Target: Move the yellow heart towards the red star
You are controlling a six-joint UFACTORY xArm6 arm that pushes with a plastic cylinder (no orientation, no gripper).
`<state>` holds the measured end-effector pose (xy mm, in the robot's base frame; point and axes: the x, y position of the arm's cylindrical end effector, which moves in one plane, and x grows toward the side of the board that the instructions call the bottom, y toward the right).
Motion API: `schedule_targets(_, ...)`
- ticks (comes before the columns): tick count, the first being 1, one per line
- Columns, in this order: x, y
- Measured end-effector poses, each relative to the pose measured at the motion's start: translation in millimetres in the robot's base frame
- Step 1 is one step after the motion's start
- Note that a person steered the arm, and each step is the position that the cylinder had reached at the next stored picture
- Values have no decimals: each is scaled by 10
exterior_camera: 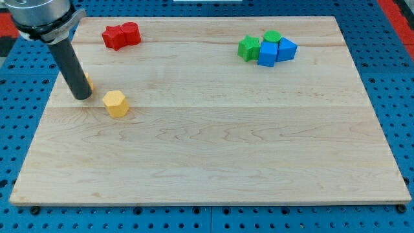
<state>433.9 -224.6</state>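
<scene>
Your pale wooden desk [213, 162] fills the view, its bare near edge closest to the camera. The dark rod [70, 65] slants down at the view's left; no pincer appears, so its state cannot be told. My tip [82, 97] rests against a yellow block [88, 82], mostly hidden, shape unclear. A yellow hexagonal block [116, 103] sits just right of the tip. The red star [114, 37] touches a red cylinder [131, 33] at the top. Far right cluster: green star [248, 48], green cylinder [272, 37], two blue blocks [267, 54] [286, 49].
</scene>
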Motion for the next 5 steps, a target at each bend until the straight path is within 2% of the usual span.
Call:
schedule_targets(1, 224, -71)
schedule_targets(2, -477, -119)
schedule_targets(3, -658, -130)
schedule_targets(4, -620, -316)
schedule_targets(5, -322, -542)
